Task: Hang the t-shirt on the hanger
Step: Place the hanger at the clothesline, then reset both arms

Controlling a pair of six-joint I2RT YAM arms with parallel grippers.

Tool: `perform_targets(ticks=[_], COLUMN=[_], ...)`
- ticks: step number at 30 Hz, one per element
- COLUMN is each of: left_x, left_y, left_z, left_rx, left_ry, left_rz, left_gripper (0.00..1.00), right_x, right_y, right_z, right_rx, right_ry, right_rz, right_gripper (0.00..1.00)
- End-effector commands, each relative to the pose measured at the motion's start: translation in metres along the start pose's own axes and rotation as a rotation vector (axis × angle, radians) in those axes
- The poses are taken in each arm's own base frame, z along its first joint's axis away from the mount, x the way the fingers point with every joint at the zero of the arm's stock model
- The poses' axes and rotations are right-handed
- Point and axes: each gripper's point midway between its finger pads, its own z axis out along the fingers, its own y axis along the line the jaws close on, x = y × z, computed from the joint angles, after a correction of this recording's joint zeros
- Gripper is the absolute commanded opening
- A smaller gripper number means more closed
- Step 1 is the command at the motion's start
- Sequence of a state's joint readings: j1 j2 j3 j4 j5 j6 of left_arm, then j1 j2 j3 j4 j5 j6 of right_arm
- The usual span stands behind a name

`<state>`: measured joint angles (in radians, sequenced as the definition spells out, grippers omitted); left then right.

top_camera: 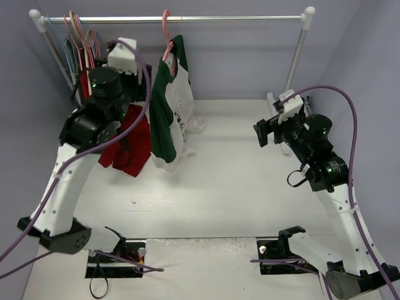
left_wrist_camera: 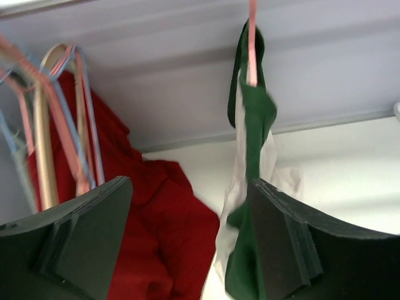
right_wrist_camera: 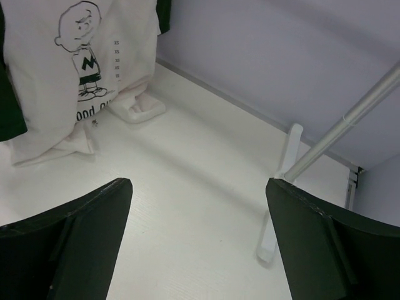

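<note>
The t-shirt [top_camera: 169,109], white with dark green sleeves, hangs from the pink hanger [top_camera: 165,31], whose hook is over the rack's rod. The shirt's lower hem [right_wrist_camera: 134,109] bunches on the table. In the left wrist view the pink hanger [left_wrist_camera: 252,37] runs down into the green shoulder [left_wrist_camera: 253,125]. My left gripper [left_wrist_camera: 190,187] is open just left of the shirt, its right finger [left_wrist_camera: 281,237] beside the green cloth and nothing held. My right gripper [top_camera: 269,131] stands open over the table to the right, well away from the shirt [right_wrist_camera: 75,62].
A red garment [top_camera: 131,147] hangs to the left of the t-shirt, right by my left arm. Several other hangers [top_camera: 78,37] crowd the rod's left end. The rod [top_camera: 237,19] spans the back. The rack's right post [right_wrist_camera: 350,119] and white foot [right_wrist_camera: 281,187] stand ahead of my right gripper.
</note>
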<state>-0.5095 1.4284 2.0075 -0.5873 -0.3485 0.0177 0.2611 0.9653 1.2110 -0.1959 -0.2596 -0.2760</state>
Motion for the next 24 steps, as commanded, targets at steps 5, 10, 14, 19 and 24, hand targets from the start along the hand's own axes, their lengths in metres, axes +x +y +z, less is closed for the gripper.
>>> perform_targets(ticks=[5, 10, 14, 19, 24], left_x=[0.053, 0.125, 0.153, 0.166, 0.185], left_y=[0.024, 0.040, 0.065, 0.077, 0.075], left_z=[-0.080, -0.130, -0.166, -0.183, -0.184], left_rx=[0.032, 0.016, -0.048, -0.068, -0.050], left_ry=[0.123, 0.284, 0.292, 0.272, 0.298], left_rz=[-0.045, -0.048, -0.033, -0.002, 0.032], left_gripper=[0.75, 0.75, 0.75, 0.75, 0.75], right_x=[-0.001, 0.018, 0.026, 0.042, 0.051], right_y=[-0.020, -0.031, -0.024, -0.027, -0.026], right_z=[-0.031, -0.060, -0.085, -0.094, -0.094], right_rx=[0.173, 0.303, 0.307, 0.353, 0.369], right_ry=[-0.054, -0.045, -0.075, -0.062, -0.049], right_rz=[0.090, 0.183, 0.164, 0.191, 0.230], right_gripper=[1.00, 1.00, 1.00, 1.00, 1.00])
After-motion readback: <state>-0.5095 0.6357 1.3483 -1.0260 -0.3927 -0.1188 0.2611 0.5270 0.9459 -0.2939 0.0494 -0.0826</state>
